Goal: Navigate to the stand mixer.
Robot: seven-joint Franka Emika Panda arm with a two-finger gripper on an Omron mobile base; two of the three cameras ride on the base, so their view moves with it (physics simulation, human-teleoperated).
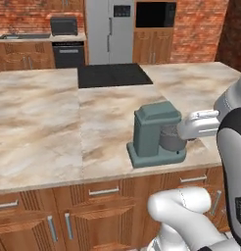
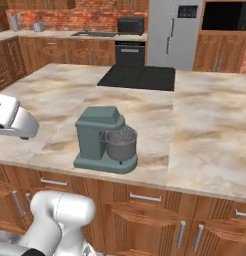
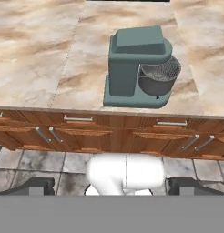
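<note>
The teal-green stand mixer [image 1: 153, 131] [image 2: 100, 136] [image 3: 134, 68] stands upright near the front edge of the marble island counter [image 1: 39, 127] [image 2: 205, 145], its dark grey bowl [image 3: 158, 78] on its right side. It sits directly ahead of me, just past the cabinet fronts. In the hand view my gripper [image 3: 111, 186] hangs in front of the island above the floor, looking down at the mixer. Its two dark fingertips [image 3: 35, 185] are spread wide, open, with nothing between them.
A black cooktop [image 1: 112, 74] [image 2: 138, 77] is set into the island behind the mixer. Wooden drawers and doors [image 3: 77, 134] run under the counter edge. Across the room stand a grey fridge [image 1: 110, 29] [image 2: 171, 31], a black microwave [image 1: 63, 25] and brick walls.
</note>
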